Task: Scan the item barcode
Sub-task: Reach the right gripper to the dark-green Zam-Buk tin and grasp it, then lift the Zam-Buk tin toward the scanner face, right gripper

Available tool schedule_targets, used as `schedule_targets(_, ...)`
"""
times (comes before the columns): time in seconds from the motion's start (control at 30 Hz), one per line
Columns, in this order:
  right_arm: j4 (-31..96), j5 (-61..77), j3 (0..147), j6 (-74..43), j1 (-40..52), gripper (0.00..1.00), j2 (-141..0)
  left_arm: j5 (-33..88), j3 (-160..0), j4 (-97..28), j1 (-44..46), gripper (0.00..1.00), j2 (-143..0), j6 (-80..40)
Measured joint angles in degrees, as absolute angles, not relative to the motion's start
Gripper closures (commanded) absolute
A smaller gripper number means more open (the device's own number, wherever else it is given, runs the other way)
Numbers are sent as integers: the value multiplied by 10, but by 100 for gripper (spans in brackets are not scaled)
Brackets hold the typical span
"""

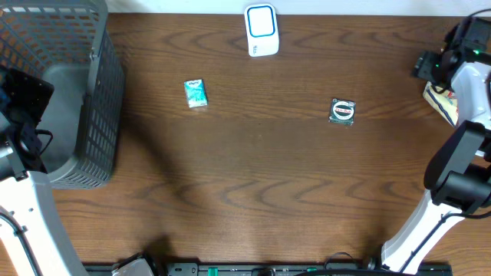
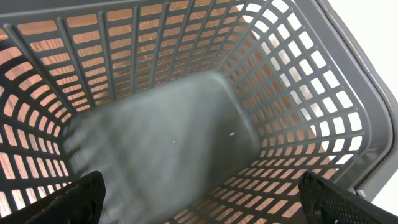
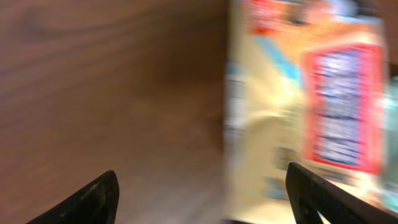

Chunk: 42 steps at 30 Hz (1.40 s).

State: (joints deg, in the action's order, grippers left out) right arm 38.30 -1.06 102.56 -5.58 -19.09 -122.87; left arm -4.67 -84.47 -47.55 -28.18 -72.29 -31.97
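A white scanner with a blue face (image 1: pixel 261 29) stands at the table's far edge. A teal packet (image 1: pixel 196 93) lies left of centre and a small dark-labelled item (image 1: pixel 342 110) right of centre. At the far right edge lies a cream packet with a red-framed label (image 3: pixel 298 106), also seen as the cream packet (image 1: pixel 442 100) from above. My right gripper (image 3: pixel 202 193) hangs open just over its left edge, nothing between the fingers; the view is blurred. My left gripper (image 2: pixel 202 199) is open inside the grey basket (image 2: pixel 298 93), holding nothing.
The grey mesh basket (image 1: pixel 92 115) fills the table's left end, and the left arm (image 1: pixel 23 100) reaches into it. The right arm (image 1: pixel 460 161) rises along the right edge. Bare wood lies between the items.
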Motion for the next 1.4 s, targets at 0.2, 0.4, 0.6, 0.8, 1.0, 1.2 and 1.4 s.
schedule_targets(0.2, 357, 85, 1026, -56, -128, 25, -1229, -47, -845, -476, -282, 3, -723, -320)
schedule_targets(0.4, 421, 114, 1025, -55, -50, 14, -1229, -47, -845, -475, -282, 3, -723, -320)
schedule_targets(0.6, 554, 120, 1021, -56, 21, 20, -1229, -47, -845, -476, -282, 2, -723, -320)
schedule_targets(0.8, 573, 105, 991, -77, 51, 18, -1229, -47, -845, -476, -282, 2, -723, -320)
schedule_targets(1.0, 577, 23, 936, -149, 53, 12, -1229, -47, -845, -475, -282, 2, -723, -320)
schedule_targets(1.2, 575, -27, 919, -170, 53, 12, -1229, -47, -845, -475, -282, 2, -723, -320)
schedule_targets(1.4, 562, -38, 917, -157, 53, 24, -1229, -47, -845, -476, -282, 2, -723, -320)
